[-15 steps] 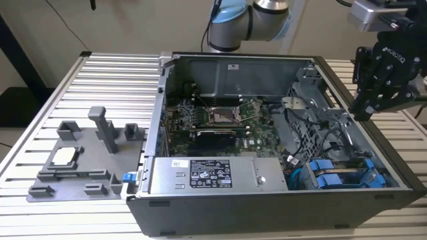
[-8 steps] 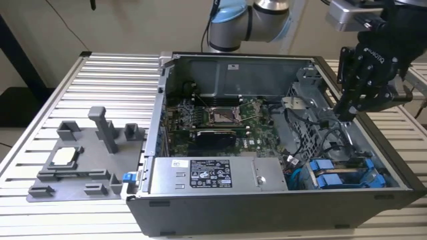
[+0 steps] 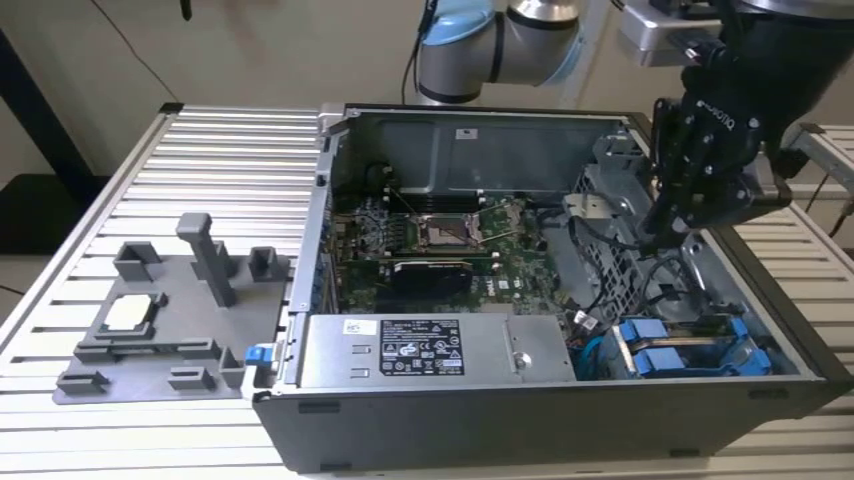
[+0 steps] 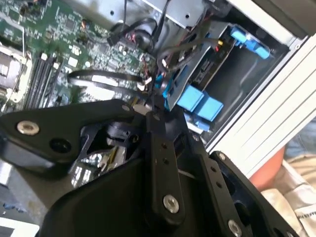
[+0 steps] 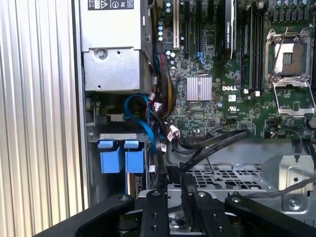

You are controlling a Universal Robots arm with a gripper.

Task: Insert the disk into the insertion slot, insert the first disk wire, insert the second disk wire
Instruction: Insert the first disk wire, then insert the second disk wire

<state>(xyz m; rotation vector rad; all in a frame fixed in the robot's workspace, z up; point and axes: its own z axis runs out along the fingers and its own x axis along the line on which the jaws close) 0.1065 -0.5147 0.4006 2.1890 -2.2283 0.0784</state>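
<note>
Fingers (image 4: pixel 157 143) of the gripper (image 3: pixel 663 236) are partly open, seemingly pinching a black disk wire (image 5: pixel 227 139) deep inside the open computer case (image 3: pixel 534 420). The disk (image 3: pixel 657 358) sits seated in the insertion slot (image 5: pixel 117 137), near the fingertips and toward the case's front corner at the exterior view's lower right. Its long axis appears to run down into the bay. Its body is mostly hidden by the cage, and blue carrier tabs mark it. What exactly the tips pinch is hard to make out.

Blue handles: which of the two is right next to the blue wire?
The blue handle on the motherboard's side, right beside the blue wire. The other handle sits nearer the case's outer wall.
</note>
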